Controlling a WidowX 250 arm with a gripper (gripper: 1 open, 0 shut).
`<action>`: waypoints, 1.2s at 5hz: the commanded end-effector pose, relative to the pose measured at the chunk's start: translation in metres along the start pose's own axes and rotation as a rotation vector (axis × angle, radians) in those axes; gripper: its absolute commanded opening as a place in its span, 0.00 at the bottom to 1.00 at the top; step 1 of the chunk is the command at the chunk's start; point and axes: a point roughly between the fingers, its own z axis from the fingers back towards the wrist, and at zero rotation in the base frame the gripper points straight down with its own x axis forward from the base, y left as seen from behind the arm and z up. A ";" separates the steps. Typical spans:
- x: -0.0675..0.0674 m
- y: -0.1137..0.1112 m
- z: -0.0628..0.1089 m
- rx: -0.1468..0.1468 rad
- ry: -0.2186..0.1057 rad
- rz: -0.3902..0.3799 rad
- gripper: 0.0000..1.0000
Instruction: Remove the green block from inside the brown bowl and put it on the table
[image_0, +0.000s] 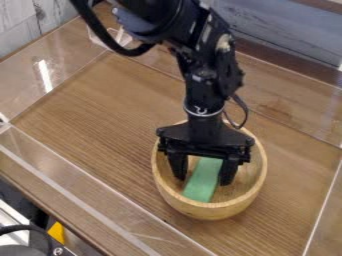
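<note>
The brown bowl (178, 201) sits on the table (107, 110) near the front right. Inside it lies the green block (203, 181), a flat bright green bar leaning along the bowl's inner slope. My gripper (203, 170) hangs straight down over the bowl, open, with its black fingers (175, 168) lowered inside the rim, one on each side of the block's upper half. The fingers stand apart from the block, and its upper end is hidden behind the gripper's body.
Clear acrylic walls (54, 160) border the table on the left, front and back. The black arm (187, 50) reaches in from the upper left. The bowl lies close to the front acrylic wall.
</note>
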 end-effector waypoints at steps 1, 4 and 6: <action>0.003 -0.001 0.005 -0.012 -0.015 0.005 0.00; 0.005 -0.007 0.042 -0.037 -0.009 0.001 0.00; 0.010 -0.005 0.076 -0.084 -0.024 -0.042 0.00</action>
